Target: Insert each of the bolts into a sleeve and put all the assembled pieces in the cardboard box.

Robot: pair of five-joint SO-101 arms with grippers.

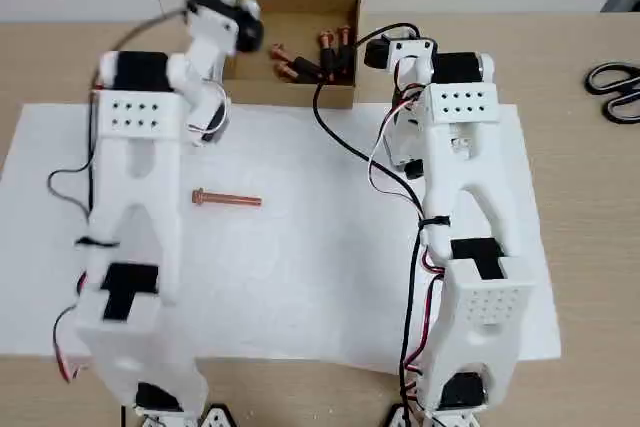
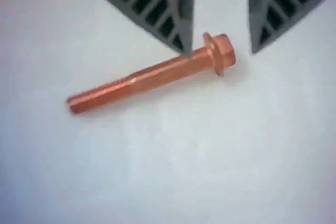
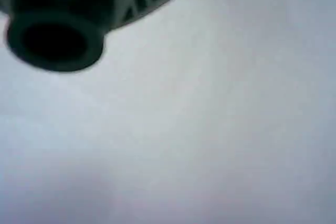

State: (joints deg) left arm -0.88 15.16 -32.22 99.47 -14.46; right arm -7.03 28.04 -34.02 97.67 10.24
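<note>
A copper bolt lies flat on the white sheet, left of centre. In the left wrist view the bolt lies just below my left gripper, which hangs open above it with the bolt's head between the fingertips. My left gripper hovers beyond the bolt, near the cardboard box. My right gripper holds a black sleeve, its open end facing the camera, over bare sheet. Several assembled pieces lie in the box.
Scissors lie on the wooden table at the far right. Cables trail from the right arm across the sheet.
</note>
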